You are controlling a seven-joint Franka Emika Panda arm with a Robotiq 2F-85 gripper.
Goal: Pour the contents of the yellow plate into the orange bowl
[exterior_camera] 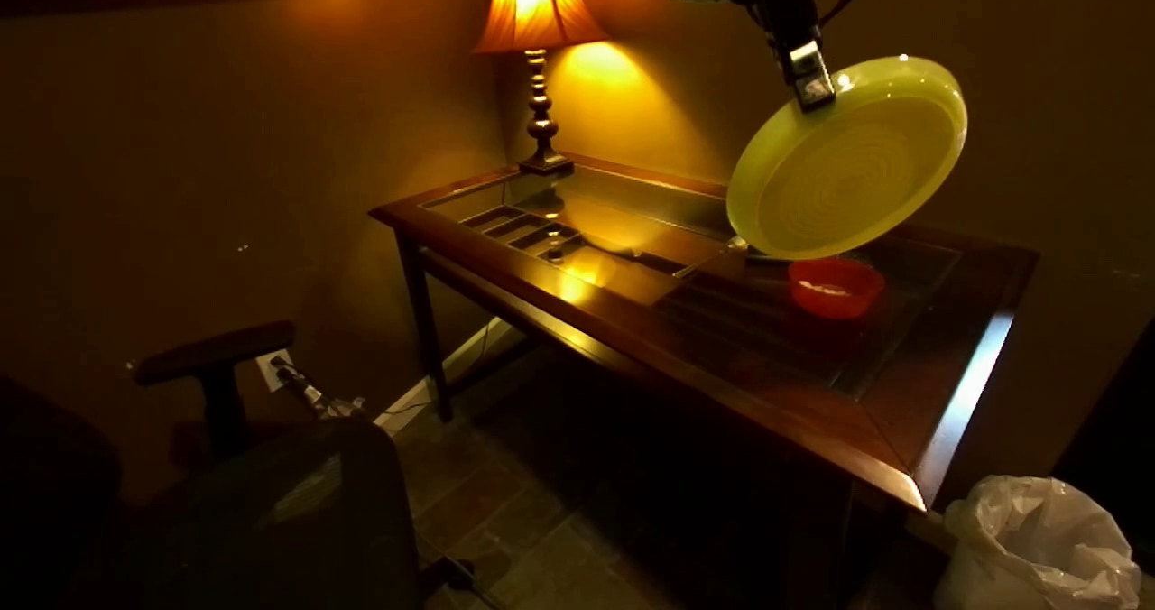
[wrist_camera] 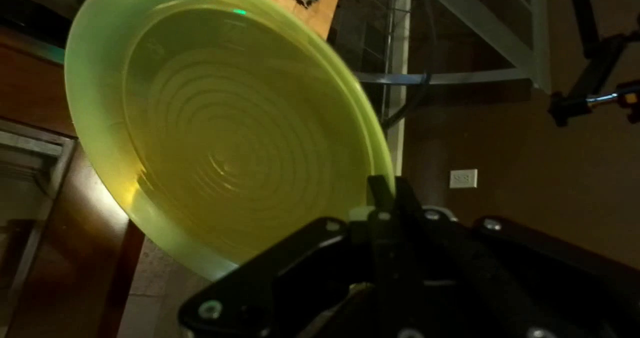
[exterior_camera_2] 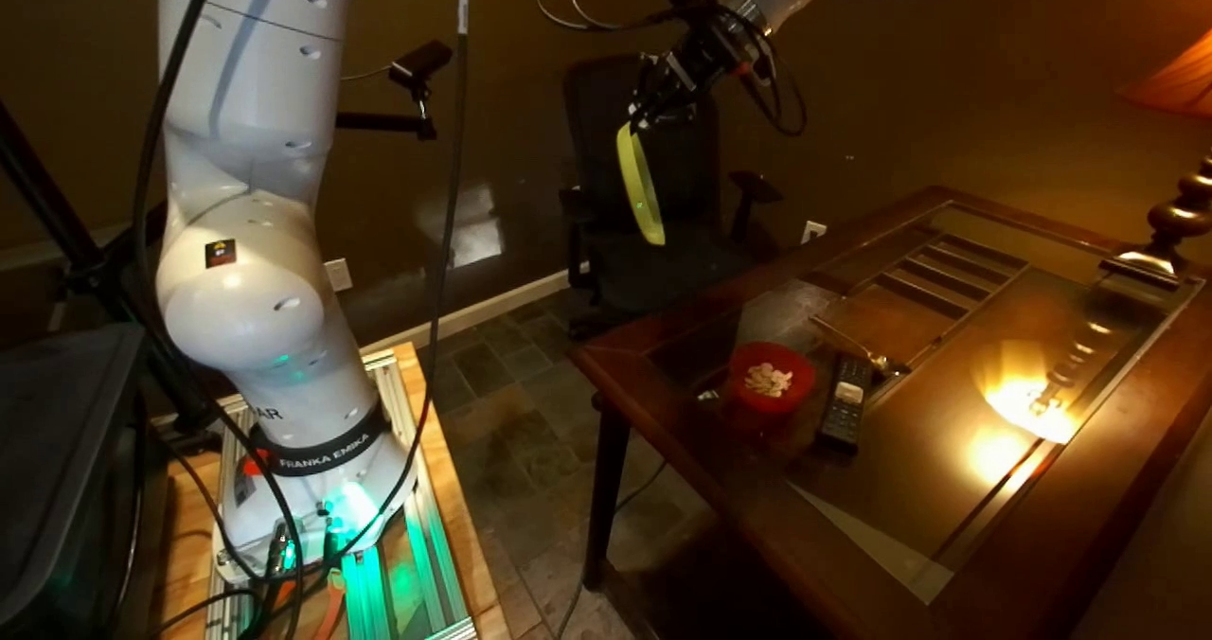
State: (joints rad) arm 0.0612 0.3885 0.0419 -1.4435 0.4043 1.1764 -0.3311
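The yellow plate (exterior_camera: 857,168) hangs in the air, steeply tilted, almost on edge in an exterior view (exterior_camera_2: 641,186). My gripper (exterior_camera: 815,96) is shut on its rim; the fingers (wrist_camera: 392,190) pinch the rim from both sides in the wrist view. The plate face (wrist_camera: 230,128) there shows rings and no loose pieces. The orange bowl (exterior_camera: 837,301) stands upright on the table, lower than the plate and apart from it. It also shows in an exterior view (exterior_camera_2: 803,380) with several pale pieces (exterior_camera_2: 768,380) inside. The bowl is out of the wrist view.
On the glass-topped wooden table (exterior_camera: 722,371), a black remote (exterior_camera_2: 845,408) and a spoon (exterior_camera_2: 862,345) lie beside the bowl. A lit lamp (exterior_camera: 541,127) stands at the far corner. An office chair (exterior_camera_2: 701,233) and a lined bin (exterior_camera: 1038,547) stand near the table.
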